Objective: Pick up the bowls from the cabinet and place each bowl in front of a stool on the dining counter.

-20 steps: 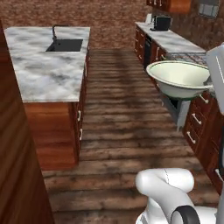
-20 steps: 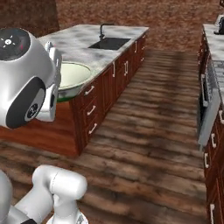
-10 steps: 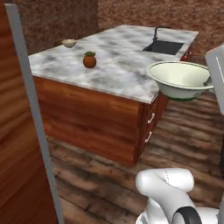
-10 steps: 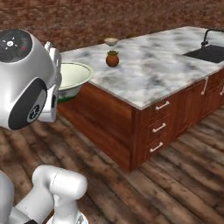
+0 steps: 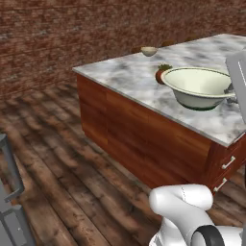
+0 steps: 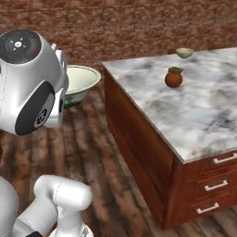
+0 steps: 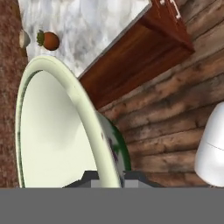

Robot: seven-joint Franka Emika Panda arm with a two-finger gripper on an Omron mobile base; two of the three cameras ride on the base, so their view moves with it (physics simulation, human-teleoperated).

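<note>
The grey-veined white marble dining counter [image 6: 194, 111] has its near corner and reddish wood side facing the robot, w/ lots of bare plank floor [image 5: 62, 158] in front. Gripper [image 7: 108, 177] jaws are clamped on the rim of the whitish pale-green ceramic bowl w/ dark green foot [image 5: 199, 86], held up in the air off the counter's corner, not resting on it. A tan bowl [image 6: 184, 52] sits at the far edge, a small reddish round fruit w/ green top [image 6: 173, 77] nearer.

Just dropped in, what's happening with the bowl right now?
The robot's hand is shut on the rim of the whitish pale-green ceramic bowl with a dark green foot, carrying it in the air near the marble-topped dining counter. A small tan bowl and a reddish-brown fruit with a green top already sit on that counter.
</note>
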